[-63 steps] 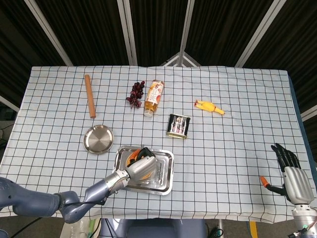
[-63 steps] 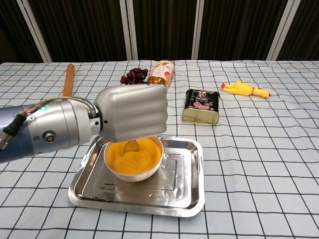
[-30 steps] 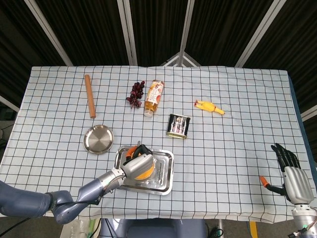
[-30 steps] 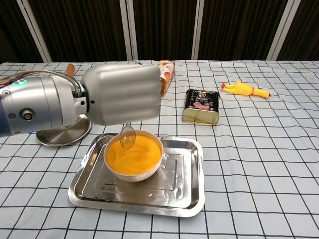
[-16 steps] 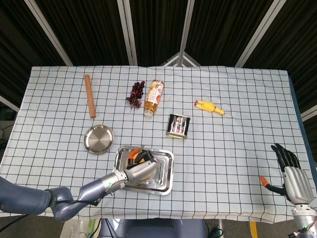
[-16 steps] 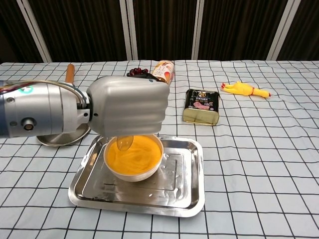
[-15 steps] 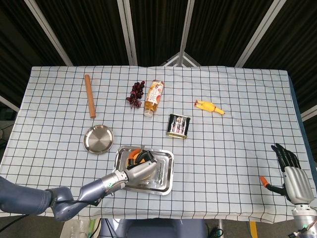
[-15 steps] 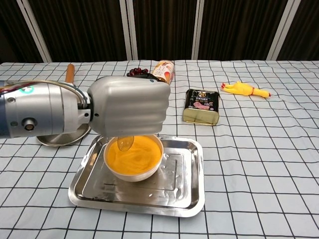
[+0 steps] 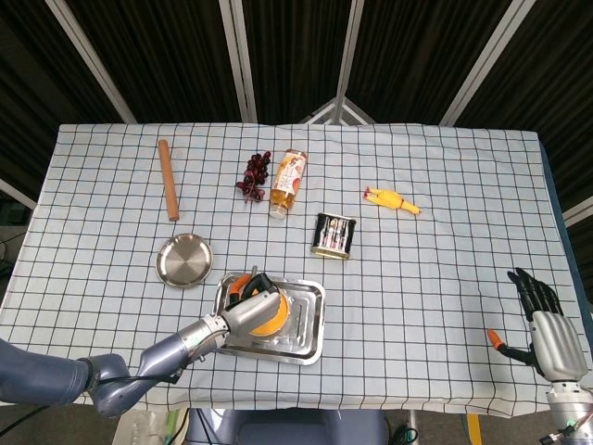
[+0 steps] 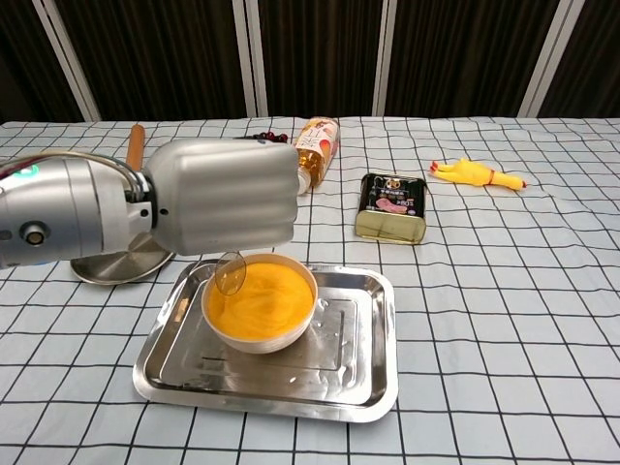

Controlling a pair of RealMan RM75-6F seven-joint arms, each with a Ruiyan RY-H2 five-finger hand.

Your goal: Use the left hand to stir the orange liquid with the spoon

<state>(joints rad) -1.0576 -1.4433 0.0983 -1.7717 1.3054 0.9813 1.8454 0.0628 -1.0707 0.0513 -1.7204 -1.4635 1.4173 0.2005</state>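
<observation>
1. Head view: the left hand [image 9: 248, 311] sits over the bowl [image 9: 269, 322] of orange liquid, which stands in a steel tray [image 9: 308, 326] near the front edge of the checked surface [image 9: 445, 241]. The fingers are closed around the spoon, whose handle tip just shows beyond them on the far side. A round steel plate [image 9: 183, 260] lies up and left of the fingers. A can [image 9: 334, 234], a bottle [image 9: 287, 181], grapes [image 9: 255, 175], a rolling pin [image 9: 168, 179] and a toy chicken [image 9: 391, 199] lie farther off.

2. Head view, near right corner: the right hand [image 9: 545, 326] rests well apart from everything, fingers spread and holding nothing.

3. Chest view: the left hand [image 10: 221, 199] fills the space above the bowl's [image 10: 260, 308] left rim. Its fingers are clamped on the spoon [image 10: 230, 273], whose bowl hangs just below them at the liquid's [image 10: 266, 295] left edge, apparently lifted to the rim rather than dipped. The tray [image 10: 363, 349] holds the bowl.

4. Risks, as I judge them: the spoon rides close to the rim, so a sweep further left could knock or tip the bowl and spill liquid into the tray. A lifted spoon may also drip outside the bowl. The big hand hides the handle, so a slipping grip would be hard to spot.
</observation>
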